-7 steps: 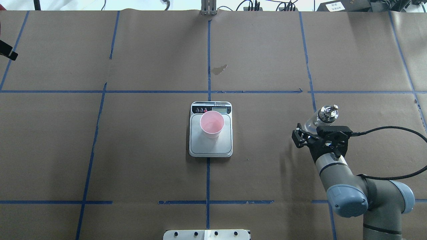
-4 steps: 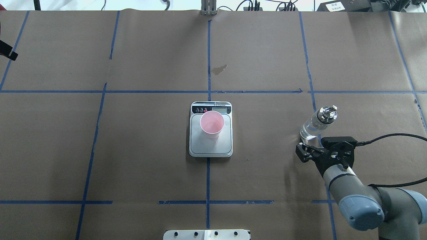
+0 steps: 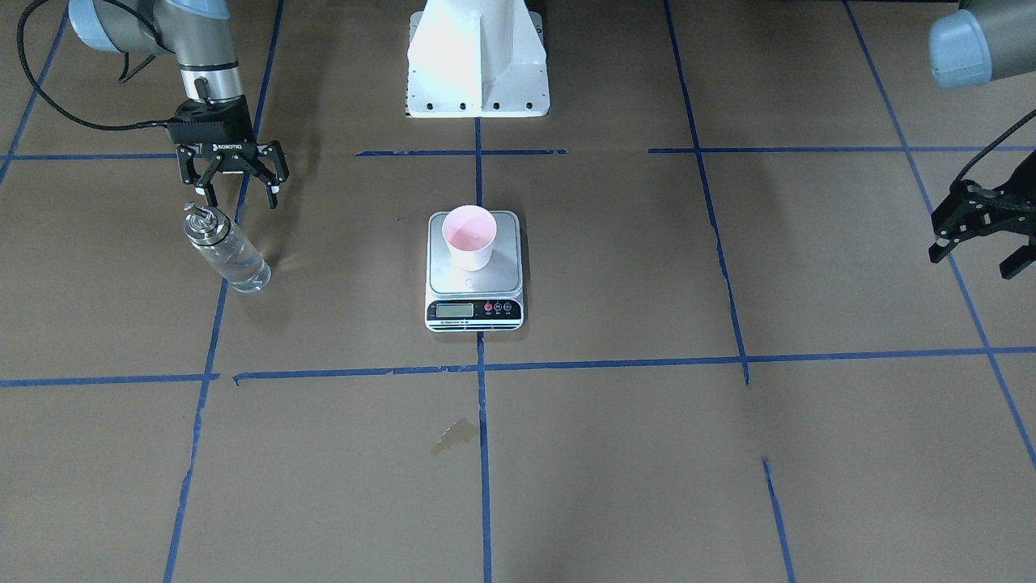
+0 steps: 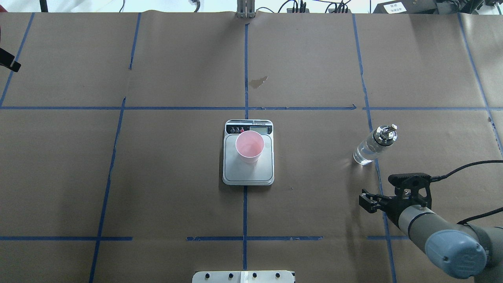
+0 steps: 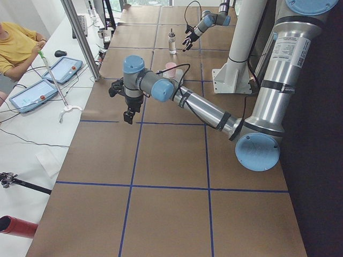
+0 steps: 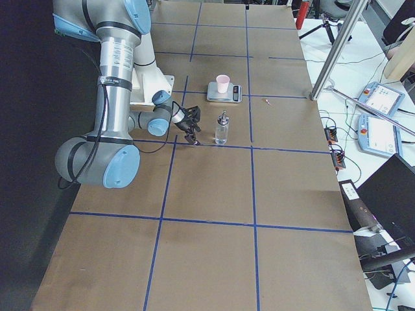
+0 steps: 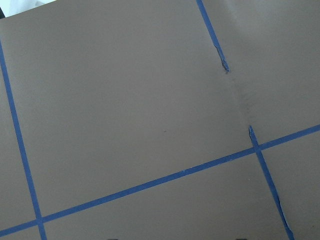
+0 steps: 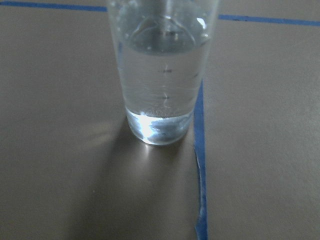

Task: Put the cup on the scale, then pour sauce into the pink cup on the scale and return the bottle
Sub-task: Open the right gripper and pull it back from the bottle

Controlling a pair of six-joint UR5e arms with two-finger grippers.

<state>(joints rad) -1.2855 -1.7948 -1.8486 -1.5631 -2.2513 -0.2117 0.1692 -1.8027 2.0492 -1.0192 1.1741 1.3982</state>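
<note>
The pink cup [image 4: 249,146] stands upright on the steel platform of the scale [image 4: 248,175] at the table's middle; it also shows in the front view [image 3: 469,235]. The clear glass bottle [image 4: 371,147] with a silver pourer stands upright on the table, right of the scale, holding clear sauce [image 8: 162,75]. My right gripper [image 3: 241,194] is open and empty, a short way back from the bottle [image 3: 231,255] on the robot's side. My left gripper [image 3: 975,259] is open and empty, hovering far out on the left side.
A pale patch [image 4: 258,81] marks the brown paper beyond the scale. The white robot base [image 3: 476,57] sits at the near table edge. Blue tape lines cross the table. Operators' tablets [image 5: 48,77] lie on a side table.
My right gripper has let go of the bottle and drawn back towards the robot's base. The bottle stays standing where it was. The cup and scale have not moved.
</note>
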